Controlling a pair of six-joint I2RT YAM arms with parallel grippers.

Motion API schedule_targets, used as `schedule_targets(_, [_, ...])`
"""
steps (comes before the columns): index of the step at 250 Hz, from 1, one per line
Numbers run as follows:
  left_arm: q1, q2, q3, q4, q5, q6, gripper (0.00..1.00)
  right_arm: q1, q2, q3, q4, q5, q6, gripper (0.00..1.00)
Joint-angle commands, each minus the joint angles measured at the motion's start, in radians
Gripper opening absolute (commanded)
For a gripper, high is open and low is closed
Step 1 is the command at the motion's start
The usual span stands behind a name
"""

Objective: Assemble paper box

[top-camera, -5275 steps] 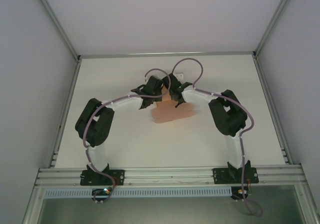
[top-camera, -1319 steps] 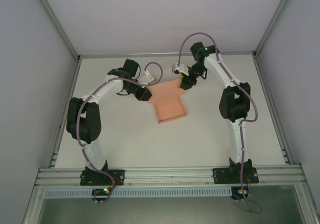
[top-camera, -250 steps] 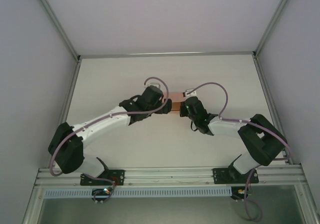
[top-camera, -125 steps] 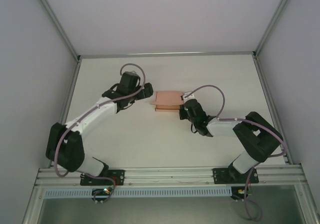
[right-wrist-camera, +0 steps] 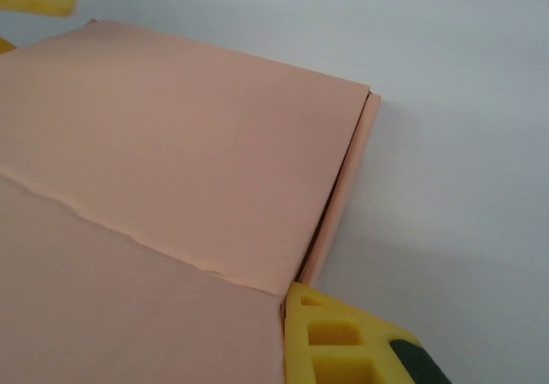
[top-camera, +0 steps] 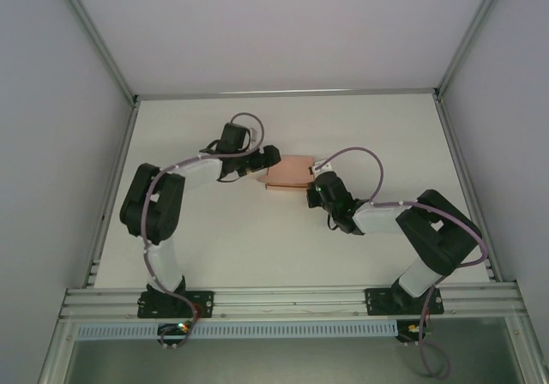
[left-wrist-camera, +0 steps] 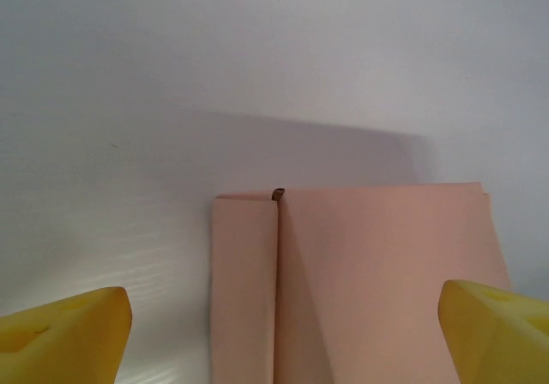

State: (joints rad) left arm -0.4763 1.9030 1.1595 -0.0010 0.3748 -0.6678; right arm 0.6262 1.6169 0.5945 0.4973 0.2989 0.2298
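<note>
Pink card box lies closed on table. Left gripper is held open astride it. Right gripper is almost shut, pinching box edge.

On the white table, the salmon-pink card paper box lies between the left gripper and right gripper.

the paper box is thin salmon-pink card, matt and smooth, with a soft crease raised across its top panel. the fingers of the left gripper and the right gripper are yellow moulded plastic with a dull, faintly grainy skin. the table is smooth matt white, and the frame rail is pale ribbed metal.
</note>
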Motion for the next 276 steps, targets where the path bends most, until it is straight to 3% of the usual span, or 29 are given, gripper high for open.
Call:
schedule_targets(1, [0.013, 0.062, 0.017, 0.058, 0.076, -0.018, 0.85, 0.001, 0.018, -0.019, -0.166, -0.009, 0.0, 0.06])
schedule_targets(36, [0.03, 0.109, 0.003, 0.076, 0.09, -0.024, 0.7, 0.002, -0.058, -0.034, -0.253, -0.004, 0.041, 0.11])
schedule_targets(50, [0.036, 0.119, -0.015, 0.098, 0.086, -0.034, 0.59, 0.0, -0.115, -0.056, -0.272, -0.032, 0.05, 0.26])
schedule_targets(84, [0.038, 0.143, -0.031, 0.118, 0.098, -0.042, 0.52, 0.002, -0.258, -0.084, -0.353, -0.073, 0.059, 0.59])
schedule_targets(99, [0.038, 0.148, -0.035, 0.119, 0.101, -0.042, 0.44, 0.0, -0.308, -0.085, -0.383, -0.078, 0.061, 0.73])
schedule_targets(151, [0.033, 0.132, -0.055, 0.092, 0.067, -0.014, 0.38, -0.057, -0.367, 0.0, -0.451, -0.186, 0.094, 1.0])
schedule_targets(172, [0.033, 0.133, -0.067, 0.092, 0.066, -0.013, 0.33, -0.111, -0.309, 0.094, -0.496, -0.228, 0.137, 1.0])
schedule_targets(229, [0.043, 0.136, -0.136, 0.184, 0.091, -0.051, 0.25, -0.283, -0.079, 0.299, -0.534, -0.521, 0.314, 1.0])
schedule_targets(276, [0.053, 0.134, -0.198, 0.3, 0.134, -0.094, 0.2, -0.348, 0.054, 0.387, -0.533, -0.711, 0.368, 1.0])
